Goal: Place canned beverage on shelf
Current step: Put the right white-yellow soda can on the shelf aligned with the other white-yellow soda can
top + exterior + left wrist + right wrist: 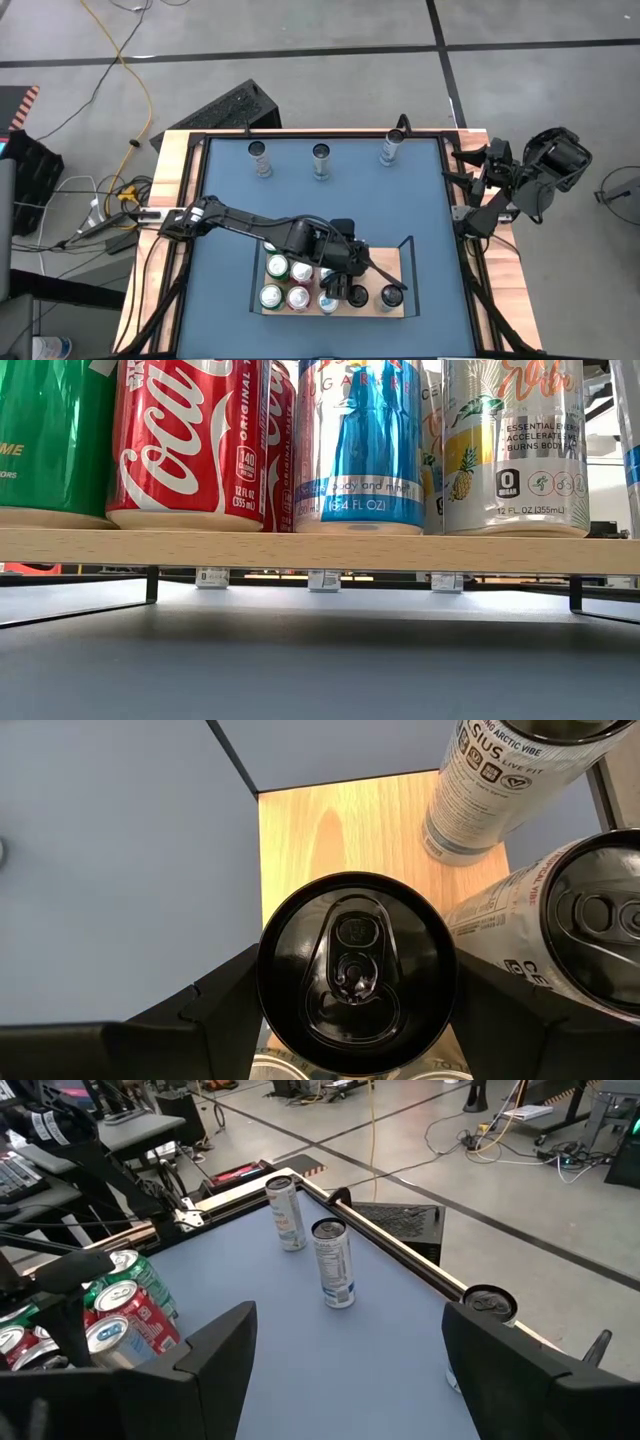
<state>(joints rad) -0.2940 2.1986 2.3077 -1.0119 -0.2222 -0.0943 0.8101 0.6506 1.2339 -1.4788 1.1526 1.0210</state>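
A robotics lab: bare concrete floor (300,30), trailing yellow cable (135,90), equipment stands (120,1140) beyond the table.

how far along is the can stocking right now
Mostly done, it seems: the shelf already carries several cans, including red cola cans. In hand: the left gripper is closed on a black-topped can over the shelf board. Left: three tall cans at the table's far edge. The right gripper waits open at the table's right side.
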